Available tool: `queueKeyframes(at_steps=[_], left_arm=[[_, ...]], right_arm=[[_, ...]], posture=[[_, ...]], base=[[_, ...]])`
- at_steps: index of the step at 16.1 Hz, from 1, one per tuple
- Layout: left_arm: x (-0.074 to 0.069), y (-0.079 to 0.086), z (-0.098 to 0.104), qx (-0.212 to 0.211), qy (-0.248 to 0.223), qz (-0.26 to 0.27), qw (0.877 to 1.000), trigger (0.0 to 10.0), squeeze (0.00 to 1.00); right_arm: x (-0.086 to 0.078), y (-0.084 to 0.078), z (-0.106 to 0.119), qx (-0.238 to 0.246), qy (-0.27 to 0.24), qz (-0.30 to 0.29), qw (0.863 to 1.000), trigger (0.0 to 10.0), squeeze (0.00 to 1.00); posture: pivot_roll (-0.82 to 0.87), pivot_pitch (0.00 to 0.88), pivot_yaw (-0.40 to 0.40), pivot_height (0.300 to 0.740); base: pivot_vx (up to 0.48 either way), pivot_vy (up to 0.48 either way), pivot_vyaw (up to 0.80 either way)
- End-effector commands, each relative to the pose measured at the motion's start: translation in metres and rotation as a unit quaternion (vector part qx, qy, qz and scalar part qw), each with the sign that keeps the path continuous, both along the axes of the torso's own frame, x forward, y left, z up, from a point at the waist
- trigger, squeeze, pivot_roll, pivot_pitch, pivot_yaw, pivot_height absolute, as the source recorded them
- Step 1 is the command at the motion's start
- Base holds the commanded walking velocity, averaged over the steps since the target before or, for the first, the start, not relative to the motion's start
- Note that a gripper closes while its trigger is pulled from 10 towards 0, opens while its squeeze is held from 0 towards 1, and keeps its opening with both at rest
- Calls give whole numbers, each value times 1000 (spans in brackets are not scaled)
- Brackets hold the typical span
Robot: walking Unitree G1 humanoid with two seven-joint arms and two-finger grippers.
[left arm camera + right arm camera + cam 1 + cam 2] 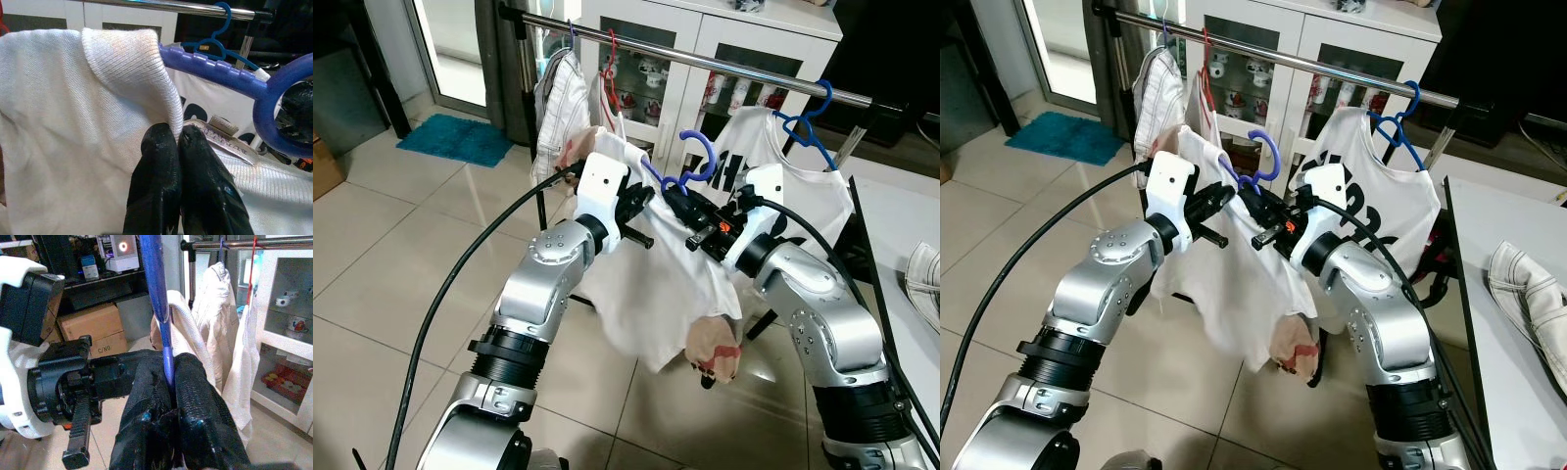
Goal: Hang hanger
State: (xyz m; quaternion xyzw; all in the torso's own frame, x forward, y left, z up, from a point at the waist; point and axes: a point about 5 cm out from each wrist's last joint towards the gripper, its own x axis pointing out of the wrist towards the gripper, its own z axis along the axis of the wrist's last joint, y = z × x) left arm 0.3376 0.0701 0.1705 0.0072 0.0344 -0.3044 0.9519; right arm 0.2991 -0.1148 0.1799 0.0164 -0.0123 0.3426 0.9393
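The purple hanger (690, 166) is held in mid-air at the scene's centre, just below the metal rail (705, 61) — its neck pinched between the closed fingers of the right gripper (168, 377). The collar of the white shirt (63, 122) draped on it is clamped by the left gripper (177, 139). A blue hanger (813, 122) with another shirt is seen on the rail at two o'clock.

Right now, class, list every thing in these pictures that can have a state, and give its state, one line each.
Purple hanger: off the rail, held below it, shirt on it.
White shirt: draped on the purple hanger, collar pinched.
Left gripper: shut on the shirt collar.
Right gripper: shut on the purple hanger.
Rail: carrying hung clothes.
Blue hanger: hooked on the rail, with a printed shirt.
Red hanger: hooked on the rail.
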Motion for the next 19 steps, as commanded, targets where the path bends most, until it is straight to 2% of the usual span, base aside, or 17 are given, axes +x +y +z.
queueKeyframes(at_steps=[1,4,5,7,10,13,14,15,16,17,18,19], left_arm=[[3,-1,5,-4,-2,3,1000,0,0],[4,2,6,-9,-1,12,1000,0,0],[3,3,13,0,-15,9,1000,0,0],[1,6,24,6,-30,16,999,0,0],[1,15,33,6,-36,31,999,0,0],[9,37,38,24,-39,71,996,0,0],[14,49,39,39,-39,98,994,0,0],[25,80,42,85,-53,156,983,0,0],[25,80,42,85,-53,156,983,0,0],[33,102,48,114,-66,187,973,0,0],[35,110,53,136,-79,193,969,0,0],[35,111,57,158,-98,182,966,0,0]], right_arm=[[1,-4,11,-1,-25,-5,1000,0,0],[0,-7,8,-16,-21,-10,1000,0,0],[0,-12,-6,-69,3,-18,997,0,0],[-2,-22,-26,-113,38,-34,992,0,0],[-11,-31,-41,-153,58,-28,986,0,0],[-20,-37,-41,-147,58,-13,987,0,0],[-24,-39,-39,-142,52,-2,988,0,0],[-36,-45,-35,-138,44,41,989,0,0],[-36,-45,-35,-138,44,41,989,0,0],[-48,-49,-33,-133,46,82,987,0,0],[-52,-51,-33,-138,51,97,984,0,0],[-52,-54,-36,-157,55,93,982,0,0]], posture=[[10,0,-71,740],[0,0,-71,740],[-3,0,-75,740],[2,0,-78,740],[4,0,-77,740],[0,0,-71,740],[-1,0,-68,740],[-3,0,-64,740],[-3,0,-64,740],[-3,0,-61,740],[-4,0,-59,740],[-4,0,-57,740]], base=[[0,0,0],[0,0,0],[0,0,0],[0,0,0],[0,0,0],[0,0,0],[0,0,0],[0,0,0],[0,0,0],[0,0,0],[0,0,0],[0,0,0]])
